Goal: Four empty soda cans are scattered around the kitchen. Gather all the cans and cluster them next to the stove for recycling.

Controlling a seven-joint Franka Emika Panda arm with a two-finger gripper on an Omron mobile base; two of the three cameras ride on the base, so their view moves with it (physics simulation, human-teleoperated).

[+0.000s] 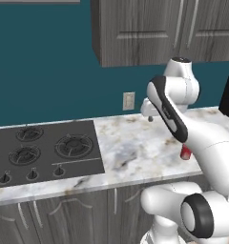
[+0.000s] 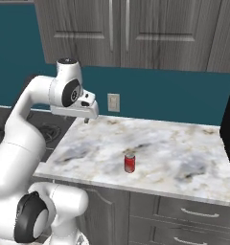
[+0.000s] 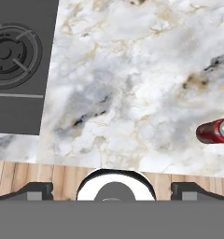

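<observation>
- The gripper (image 3: 112,189) sits closest to the hand camera, its two dark finger tips (image 3: 37,189) set far apart at the bottom of that view, jaws spread wide with nothing between them.
- In the right base view the gripper (image 2: 86,119) hangs above the back left part of the marble counter (image 2: 184,162), pointing down, clear of the surface.
- Straight below the hand lies bare grey-veined marble; the counter's front edge and a strip of wooden floor (image 3: 39,175) show beneath it in the hand view.
- One soda can (image 2: 130,162) stands upright on the counter near its front edge, apart from the gripper and on the side away from the stove (image 1: 40,150). In the hand view the can (image 3: 215,131) is at the right edge, partly cut off; in the left base view the same can (image 1: 185,152) peeks out from behind the arm.
- The stove is set into the counter to the left, with round black burners and a row of small knobs along its front; the can is well apart from it.
- A white wall outlet (image 2: 113,102) sits on the teal wall just above the counter, behind the gripper.
- Grey wood cabinets (image 2: 121,33) hang above, and drawers (image 2: 193,215) run below the counter.
</observation>
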